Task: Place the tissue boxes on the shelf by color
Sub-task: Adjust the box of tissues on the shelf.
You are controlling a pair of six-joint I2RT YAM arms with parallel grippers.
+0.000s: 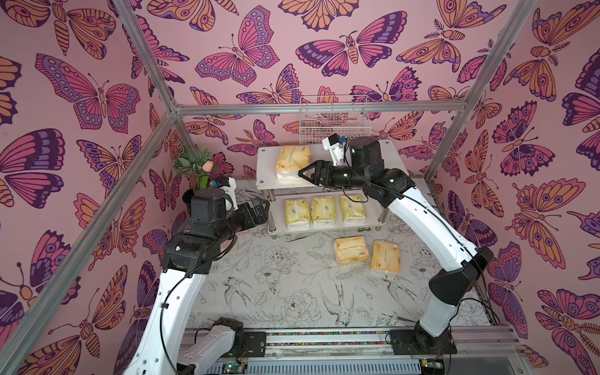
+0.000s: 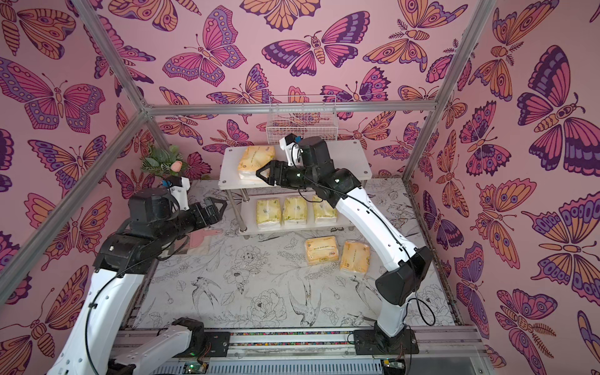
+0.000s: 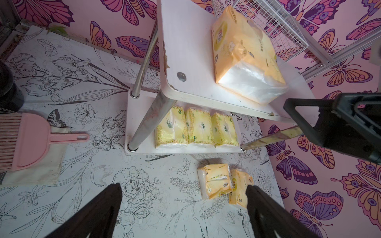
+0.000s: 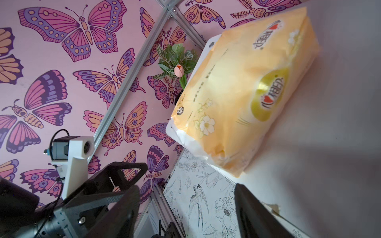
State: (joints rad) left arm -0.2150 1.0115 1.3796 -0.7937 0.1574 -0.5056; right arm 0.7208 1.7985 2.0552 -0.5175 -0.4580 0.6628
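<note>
- Right wrist view: the right gripper has its jaws spread wide with nothing between them. An orange pack lies flat just beyond its fingertips, on the top board of the shelf.
- In both top views that pack sits toward the left end of the top board, with the right gripper just beside its near right corner, above the board's front edge.
- Three pale packs lie close side by side in a row on the lower board.
- Two more orange packs lie on the table in front of the shelf, toward its right end and just beside each other.
- The left gripper hangs above the table by the shelf's left posts. In the left wrist view its jaws are wide apart and empty.
- A wire basket stands behind the shelf.
- A plant stands in the back left corner.
- A pink brush lies on the table, left of the shelf.
</note>
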